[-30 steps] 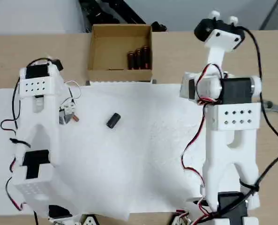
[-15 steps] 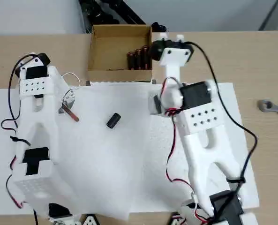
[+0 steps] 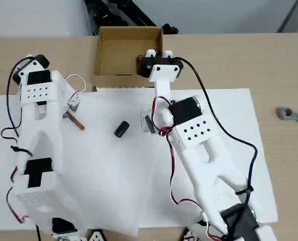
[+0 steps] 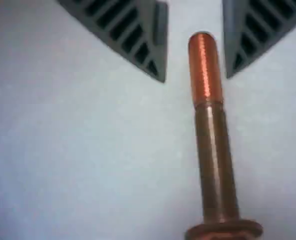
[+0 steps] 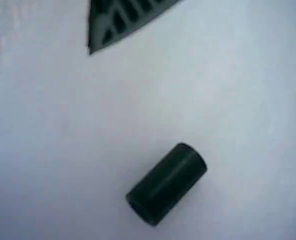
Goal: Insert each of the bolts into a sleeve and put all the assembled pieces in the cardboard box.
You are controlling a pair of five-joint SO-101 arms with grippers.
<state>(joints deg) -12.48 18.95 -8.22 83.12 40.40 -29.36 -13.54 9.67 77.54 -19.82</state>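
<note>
A copper bolt (image 4: 210, 135) lies on the white foam sheet (image 3: 113, 175), and in the high view the bolt (image 3: 77, 122) is at the sheet's left. My left gripper (image 4: 195, 47) hangs open just over it, with the threaded tip between its fingers (image 4: 138, 35). Near the sheet's middle lies a black sleeve (image 3: 121, 129) on its side. My right gripper (image 3: 147, 123) is a little to its right, open and holding nothing. One of its fingers (image 5: 123, 20) shows apart from the sleeve (image 5: 166, 183). The cardboard box (image 3: 113, 55) stands at the back.
Dark assembled pieces (image 3: 140, 63) stand in the box's right corner, partly hidden by the right arm's wrist. A metal tool (image 3: 289, 114) lies on the bare wood at the far right. Both arm bases stand at the sheet's front edge.
The right arm has swung from the table's right side across to the middle, ending beside the sleeve. The left gripper has shifted slightly and stays over the bolt.
</note>
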